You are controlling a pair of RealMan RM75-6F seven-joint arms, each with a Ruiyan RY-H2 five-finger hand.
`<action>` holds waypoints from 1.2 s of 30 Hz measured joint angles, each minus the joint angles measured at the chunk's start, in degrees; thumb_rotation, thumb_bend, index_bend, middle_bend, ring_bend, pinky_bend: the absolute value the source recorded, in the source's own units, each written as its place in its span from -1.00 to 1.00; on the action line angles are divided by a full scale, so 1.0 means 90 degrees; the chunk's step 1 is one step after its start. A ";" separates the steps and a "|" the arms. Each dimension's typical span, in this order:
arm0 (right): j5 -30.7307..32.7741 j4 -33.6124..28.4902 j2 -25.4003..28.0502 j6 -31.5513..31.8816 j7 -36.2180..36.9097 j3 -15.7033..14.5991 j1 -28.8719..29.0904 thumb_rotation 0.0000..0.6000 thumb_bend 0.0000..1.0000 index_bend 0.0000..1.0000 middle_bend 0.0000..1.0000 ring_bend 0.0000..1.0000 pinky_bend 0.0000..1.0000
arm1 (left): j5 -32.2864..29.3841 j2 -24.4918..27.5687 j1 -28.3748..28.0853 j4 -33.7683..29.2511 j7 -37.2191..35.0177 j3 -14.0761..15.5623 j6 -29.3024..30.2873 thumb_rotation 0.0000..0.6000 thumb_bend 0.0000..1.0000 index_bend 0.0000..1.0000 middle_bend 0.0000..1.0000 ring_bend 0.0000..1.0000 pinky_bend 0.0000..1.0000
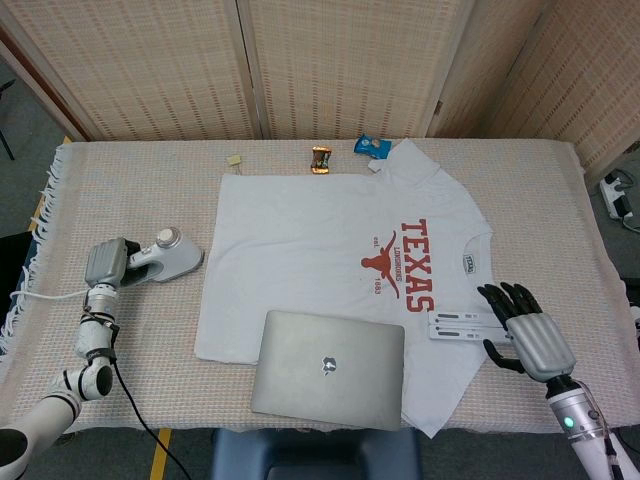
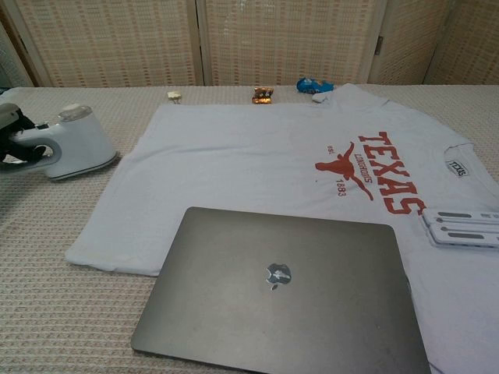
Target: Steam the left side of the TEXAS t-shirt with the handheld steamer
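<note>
A closed laptop (image 1: 329, 369) with a smooth grey metal lid lay nearest the table's front edge, overlapping the hem of the t-shirt (image 1: 300, 240). Just to its right, a flat white folded stand (image 1: 462, 325) with long slots rested on the shirt. The right hand (image 1: 527, 337) hovered over the stand's outer end with its dark fingers (image 1: 504, 297) spread apart and holding nothing.

The white cotton t-shirt was spread flat on the woven, fringed tablecloth (image 1: 130, 330), its red TEXAS print (image 1: 417, 264) and longhorn emblem facing up.

Just left of the shirt's left edge, the left hand (image 1: 104, 264) gripped the handle of the handheld steamer (image 1: 170, 258). The steamer, a rounded white plastic body, was tilted with its soleplate partly raised off the cloth.

At the far edge lay a small beige clip (image 1: 234, 159), an orange wrapped snack (image 1: 321, 159) and a blue packet (image 1: 373, 147).
</note>
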 measured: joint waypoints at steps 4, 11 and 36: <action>0.0007 0.0008 -0.0077 -0.0790 0.0142 0.0020 0.0525 0.05 0.68 -1.00 -0.90 -1.00 -1.00 | 0.0679 0.0084 0.0079 0.0061 -0.1086 0.0164 0.0567 1.00 -0.40 0.95 1.00 0.80 0.61; -0.0009 0.0360 -0.0535 -0.2073 0.0402 0.0111 0.1561 -0.11 0.83 -1.00 -0.90 -1.00 -1.00 | 0.1422 0.0409 0.0135 -0.0553 -0.1568 0.0345 0.1842 1.00 -0.40 0.94 1.00 0.79 0.61; 0.0106 0.2052 -0.1732 -0.3303 0.1463 -0.0079 0.2807 -0.13 0.88 -1.00 -0.90 -1.00 -1.00 | 0.2344 -0.1853 -0.1394 0.1520 0.0503 0.0670 0.2071 1.00 -0.41 0.89 1.00 0.73 0.61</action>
